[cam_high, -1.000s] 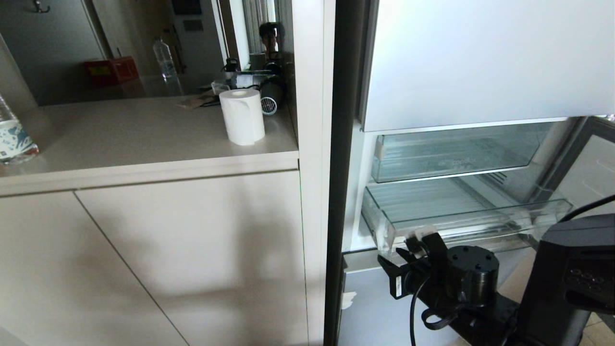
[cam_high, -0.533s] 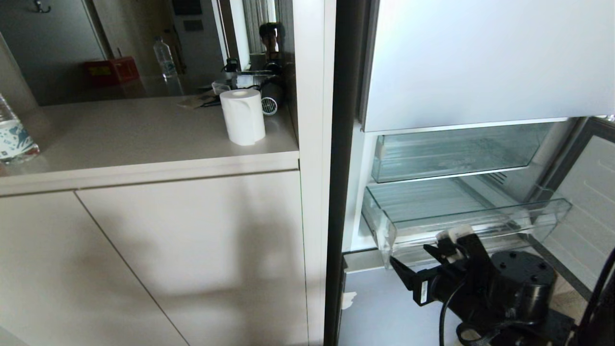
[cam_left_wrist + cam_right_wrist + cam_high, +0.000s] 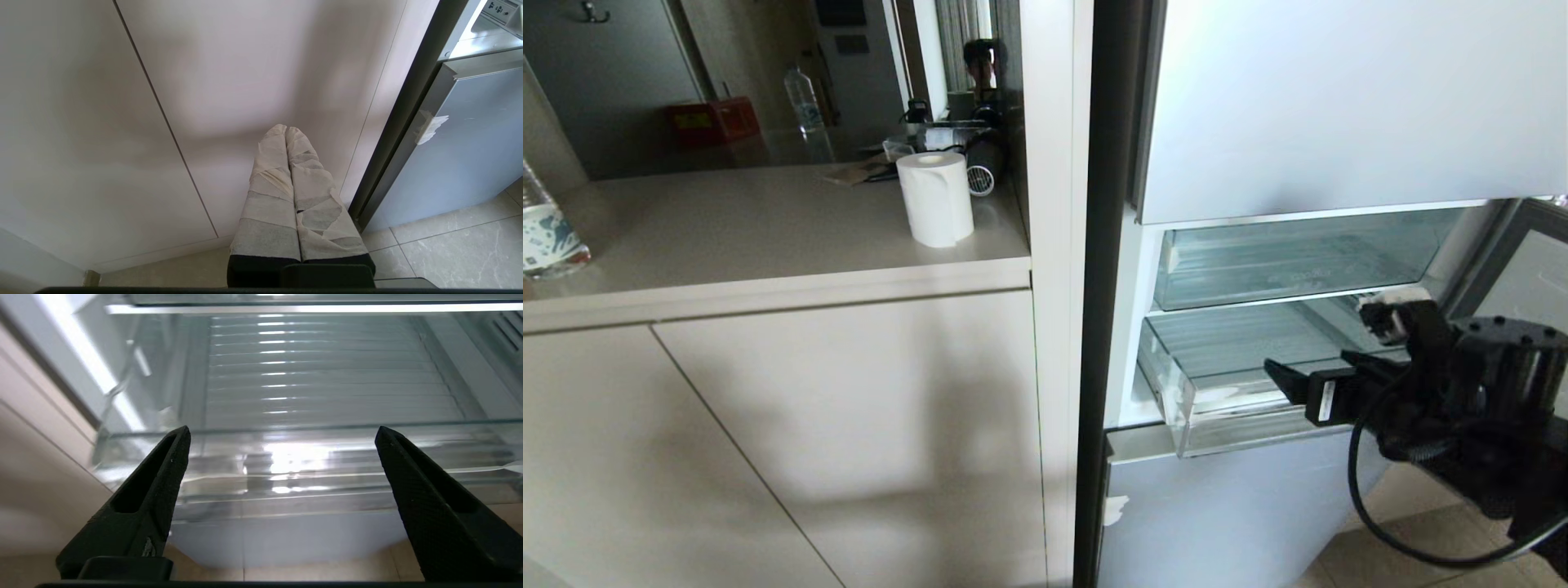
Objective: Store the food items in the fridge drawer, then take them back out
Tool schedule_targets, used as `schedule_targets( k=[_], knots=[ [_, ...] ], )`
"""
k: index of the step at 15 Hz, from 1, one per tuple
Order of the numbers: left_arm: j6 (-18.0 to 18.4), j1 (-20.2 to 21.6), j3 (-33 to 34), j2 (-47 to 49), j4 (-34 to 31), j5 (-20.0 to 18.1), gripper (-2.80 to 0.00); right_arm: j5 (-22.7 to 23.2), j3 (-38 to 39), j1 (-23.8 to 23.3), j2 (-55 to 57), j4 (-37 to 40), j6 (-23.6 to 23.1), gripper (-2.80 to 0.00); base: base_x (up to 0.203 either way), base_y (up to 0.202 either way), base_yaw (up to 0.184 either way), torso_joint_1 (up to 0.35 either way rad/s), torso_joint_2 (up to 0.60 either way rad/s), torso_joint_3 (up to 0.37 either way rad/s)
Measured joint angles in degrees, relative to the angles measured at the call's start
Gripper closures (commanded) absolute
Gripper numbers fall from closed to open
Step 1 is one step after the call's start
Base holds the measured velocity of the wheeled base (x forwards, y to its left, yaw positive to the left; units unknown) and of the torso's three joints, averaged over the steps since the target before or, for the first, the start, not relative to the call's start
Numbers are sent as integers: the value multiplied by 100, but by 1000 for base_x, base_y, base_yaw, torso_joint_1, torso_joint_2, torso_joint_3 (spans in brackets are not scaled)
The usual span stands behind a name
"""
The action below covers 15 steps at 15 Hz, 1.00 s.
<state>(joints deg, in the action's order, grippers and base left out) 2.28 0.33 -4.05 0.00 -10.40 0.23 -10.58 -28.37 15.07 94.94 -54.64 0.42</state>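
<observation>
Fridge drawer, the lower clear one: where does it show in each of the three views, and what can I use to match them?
Head view: fridge drawer at right of centre, pulled out under the upper drawer, with the open right gripper in front of it.
Left wrist view: not in it; only the shut left gripper before a cabinet.
Right wrist view: it fills the frame, front lip between the fingers.
Shared landmark: the blue-grey door front below.

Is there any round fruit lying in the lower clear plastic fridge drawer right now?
No, the lower clear plastic fridge drawer shows only its bare ribbed base in the right wrist view.
</observation>
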Motion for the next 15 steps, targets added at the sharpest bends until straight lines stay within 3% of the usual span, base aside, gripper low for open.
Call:
schedule_targets(
  k=[2,7,15],
  knots=[
    [0,0,0,0,1,2,0,421,-688,-391,38,974,12,-280,0,0,0,0,0,0],
    [0,0,0,0,0,0,0,629,-2049,-979,884,1866,-186,-280,0,0,0,0,0,0],
    [0,0,0,0,2,2,0,731,-3071,-1180,1467,3914,-358,-280,0,0,0,0,0,0]
  ],
)
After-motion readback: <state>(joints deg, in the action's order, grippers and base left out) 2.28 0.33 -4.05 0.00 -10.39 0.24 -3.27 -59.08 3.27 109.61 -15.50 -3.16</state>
